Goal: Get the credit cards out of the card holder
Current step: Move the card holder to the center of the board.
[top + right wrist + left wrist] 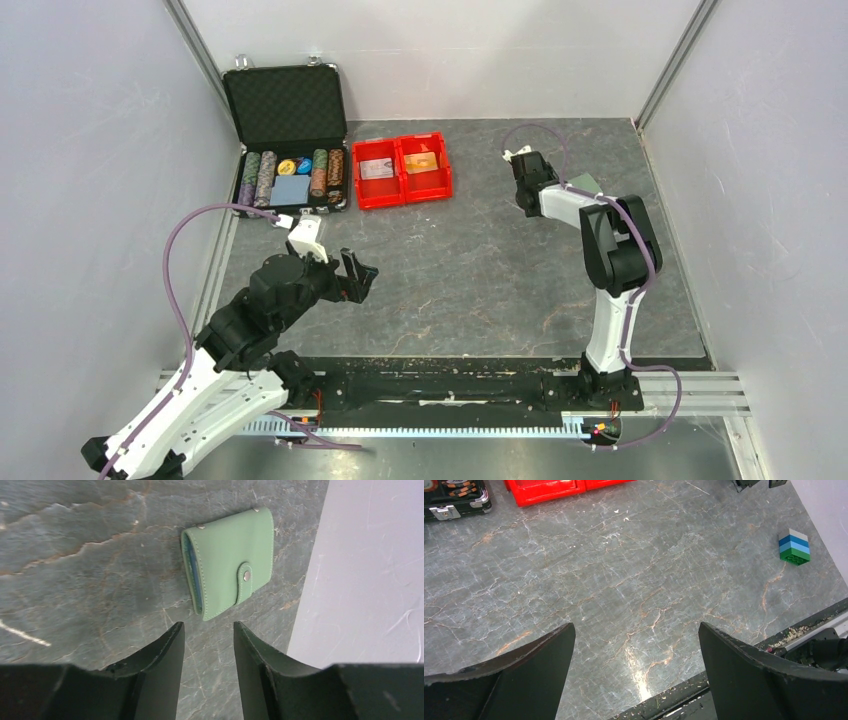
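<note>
The card holder (230, 562) is a pale green wallet with a snap tab. It lies shut on the table by the right wall, with a blue inner edge showing. In the top view only a corner of the card holder (586, 183) shows behind my right arm. My right gripper (208, 627) is open with a narrow gap and empty, just short of the holder; in the top view the right gripper (527, 200) is right of centre, toward the back. A whitish-grey card (376, 169) and an orange card (422, 162) lie in the red bin (403, 195). My left gripper (358, 275) is wide open and empty above bare table, as the left wrist view (636, 630) shows.
An open black poker-chip case (288, 150) stands at the far left beside the red bin. A small stack of green, blue and white blocks (794, 546) sits near the right wall. White walls enclose the table on three sides.
</note>
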Tool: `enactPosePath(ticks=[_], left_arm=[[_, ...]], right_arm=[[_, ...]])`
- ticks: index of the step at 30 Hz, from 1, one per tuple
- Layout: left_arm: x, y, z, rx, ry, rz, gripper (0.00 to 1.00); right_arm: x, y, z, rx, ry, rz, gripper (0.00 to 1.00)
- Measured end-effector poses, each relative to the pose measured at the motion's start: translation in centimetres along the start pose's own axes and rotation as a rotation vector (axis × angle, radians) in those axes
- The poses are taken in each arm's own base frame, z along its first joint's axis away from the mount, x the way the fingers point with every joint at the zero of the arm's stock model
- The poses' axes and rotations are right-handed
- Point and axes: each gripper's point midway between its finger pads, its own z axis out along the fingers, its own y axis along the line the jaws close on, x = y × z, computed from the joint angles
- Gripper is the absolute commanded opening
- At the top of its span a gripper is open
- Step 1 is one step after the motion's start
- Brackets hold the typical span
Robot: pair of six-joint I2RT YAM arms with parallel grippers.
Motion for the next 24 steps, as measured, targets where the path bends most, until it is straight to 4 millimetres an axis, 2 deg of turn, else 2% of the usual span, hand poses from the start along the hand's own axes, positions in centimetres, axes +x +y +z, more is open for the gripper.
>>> enactPosePath(ticks=[10, 20, 24], left_arm=[[-0.1, 0.1, -0.1, -0.004, -0.005, 0.0, 1.0], [-0.1, 0.2, -0.1, -0.008, -0.006, 0.0, 1.0], [-0.1, 0.2, 0.0, -0.01, -0.007, 0.0, 1.0]], right_arm=[[1.5, -1.2, 1.6, 0.031, 0.046, -0.041, 0.44], [2.8, -0.7, 3.3, 0.008, 0.078, -0.056, 0.43], [2.6, -0.9, 3.6, 0.006, 0.072, -0.056, 0.42]])
